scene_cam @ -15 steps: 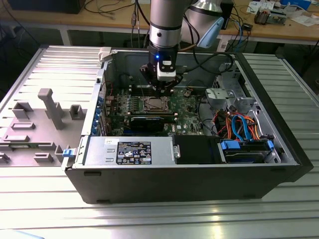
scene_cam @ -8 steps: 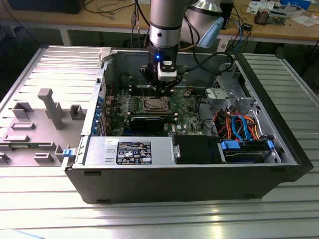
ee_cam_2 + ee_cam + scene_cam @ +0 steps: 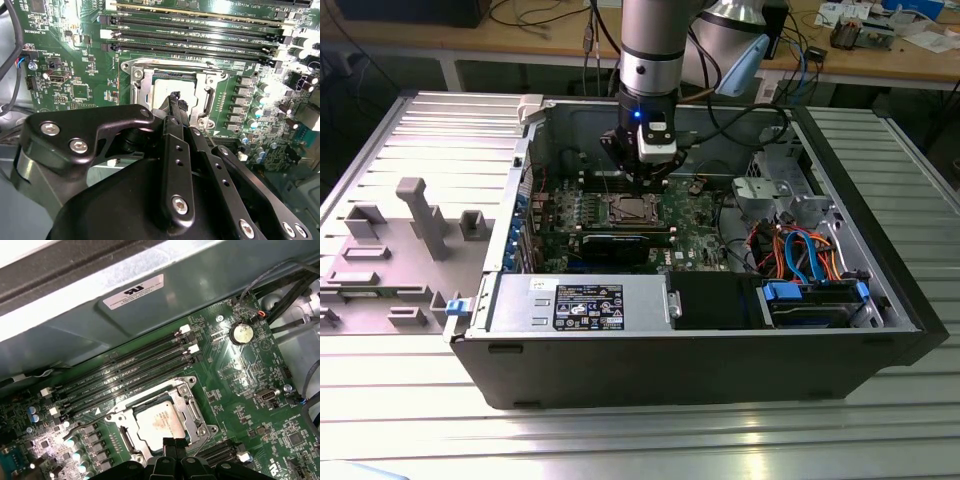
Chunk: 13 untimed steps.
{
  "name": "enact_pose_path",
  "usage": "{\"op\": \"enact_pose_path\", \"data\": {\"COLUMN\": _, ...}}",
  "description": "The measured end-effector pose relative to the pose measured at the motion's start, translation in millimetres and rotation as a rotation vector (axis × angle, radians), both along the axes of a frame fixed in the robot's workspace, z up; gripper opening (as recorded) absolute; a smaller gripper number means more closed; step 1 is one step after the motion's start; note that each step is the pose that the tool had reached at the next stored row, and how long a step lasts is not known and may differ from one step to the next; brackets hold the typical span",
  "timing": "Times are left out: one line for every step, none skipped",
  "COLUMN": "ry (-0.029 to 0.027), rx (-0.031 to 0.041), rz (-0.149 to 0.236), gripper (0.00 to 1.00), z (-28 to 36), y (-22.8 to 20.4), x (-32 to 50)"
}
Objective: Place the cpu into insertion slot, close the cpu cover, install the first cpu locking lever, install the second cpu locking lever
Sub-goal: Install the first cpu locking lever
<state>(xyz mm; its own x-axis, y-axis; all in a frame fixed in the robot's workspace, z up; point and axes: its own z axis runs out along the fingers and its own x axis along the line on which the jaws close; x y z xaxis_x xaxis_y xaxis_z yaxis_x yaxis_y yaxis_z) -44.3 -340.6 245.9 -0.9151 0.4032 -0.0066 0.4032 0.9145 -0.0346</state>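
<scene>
The cpu (image 3: 159, 422) lies flat in the insertion slot (image 3: 630, 208), its pale silvery face showing through the window of the cpu cover (image 3: 189, 405). The cover's metal frame lies down around the chip. In the second wrist view the cpu (image 3: 165, 89) sits just beyond the fingertips, framed by the cover (image 3: 141, 89). My gripper (image 3: 173, 445) hangs just above the socket's edge, shut with nothing between its fingers. It also shows from behind (image 3: 175, 100) and above the board (image 3: 646, 172). A thin wire lever (image 3: 82, 426) sticks out beside the socket.
Long black memory slots (image 3: 125, 375) run beside the socket, near the case wall (image 3: 150, 325). A coin battery (image 3: 242, 333) sits on the board. The grey power-supply box (image 3: 580, 303) and coloured cables (image 3: 800, 250) fill the case front. A grey fixture (image 3: 420, 215) stands at the exterior view's left.
</scene>
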Motion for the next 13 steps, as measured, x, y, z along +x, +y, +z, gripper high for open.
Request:
{"op": "enact_pose_path", "data": {"ry": 0.0000, "rx": 0.0000, "rz": 0.002, "gripper": 0.11, "z": 0.0, "y": 0.0, "x": 0.0}}
{"op": "enact_pose_path", "data": {"ry": 0.0000, "rx": 0.0000, "rz": 0.005, "gripper": 0.11, "z": 0.0, "y": 0.0, "x": 0.0}}
{"op": "enact_pose_path", "data": {"ry": 0.0000, "rx": 0.0000, "rz": 0.008, "gripper": 0.11, "z": 0.0, "y": 0.0, "x": 0.0}}
{"op": "enact_pose_path", "data": {"ry": 0.0000, "rx": 0.0001, "rz": 0.010, "gripper": 0.11, "z": 0.0, "y": 0.0, "x": 0.0}}
{"op": "enact_pose_path", "data": {"ry": 0.0000, "rx": 0.0000, "rz": 0.012, "gripper": 0.11, "z": 0.0, "y": 0.0, "x": 0.0}}
{"op": "enact_pose_path", "data": {"ry": 0.0000, "rx": 0.0001, "rz": 0.015, "gripper": 0.11, "z": 0.0, "y": 0.0, "x": 0.0}}
{"op": "enact_pose_path", "data": {"ry": 0.0000, "rx": 0.0001, "rz": 0.017, "gripper": 0.11, "z": 0.0, "y": 0.0, "x": 0.0}}
{"op": "enact_pose_path", "data": {"ry": 0.0000, "rx": 0.0000, "rz": 0.020, "gripper": 0.11, "z": 0.0, "y": 0.0, "x": 0.0}}
{"op": "enact_pose_path", "data": {"ry": 0.0000, "rx": 0.0000, "rz": 0.022, "gripper": 0.11, "z": 0.0, "y": 0.0, "x": 0.0}}
{"op": "enact_pose_path", "data": {"ry": 0.0000, "rx": 0.0000, "rz": 0.026, "gripper": 0.11, "z": 0.0, "y": 0.0, "x": 0.0}}
{"op": "enact_pose_path", "data": {"ry": 0.0000, "rx": 0.0000, "rz": 0.028, "gripper": 0.11, "z": 0.0, "y": 0.0, "x": 0.0}}
{"op": "enact_pose_path", "data": {"ry": 0.0000, "rx": 0.0001, "rz": 0.031, "gripper": 0.11, "z": 0.0, "y": 0.0, "x": 0.0}}
{"op": "enact_pose_path", "data": {"ry": 0.0000, "rx": 0.0000, "rz": 0.035, "gripper": 0.11, "z": 0.0, "y": 0.0, "x": 0.0}}
